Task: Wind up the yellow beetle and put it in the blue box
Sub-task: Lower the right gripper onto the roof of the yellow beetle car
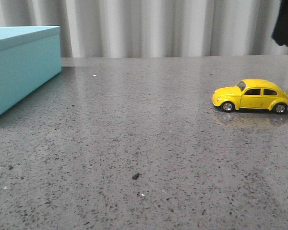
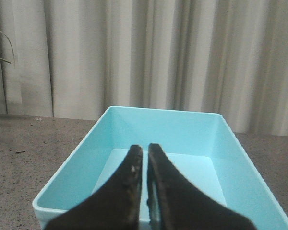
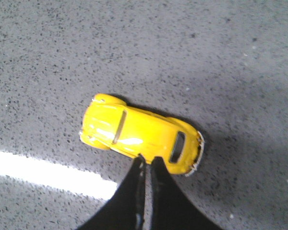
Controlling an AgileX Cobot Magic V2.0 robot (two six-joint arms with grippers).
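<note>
The yellow beetle (image 1: 252,96) stands on its wheels on the grey table at the right, nose to the left. The blue box (image 1: 19,67) stands at the far left of the table. In the left wrist view the box (image 2: 158,124) is open on top and its inside is bare. My left gripper (image 2: 145,147) is shut and empty, held over the box's near end. In the right wrist view the beetle (image 3: 134,129) is seen from above. My right gripper (image 3: 148,159) is shut and empty, above the car beside its rear half, apart from it.
The grey speckled table (image 1: 144,143) runs back to a pale curtain (image 1: 158,26). A small dark crumb (image 1: 135,176) lies near the table's front middle. A dark part of an arm (image 1: 284,21) hangs at the top right corner.
</note>
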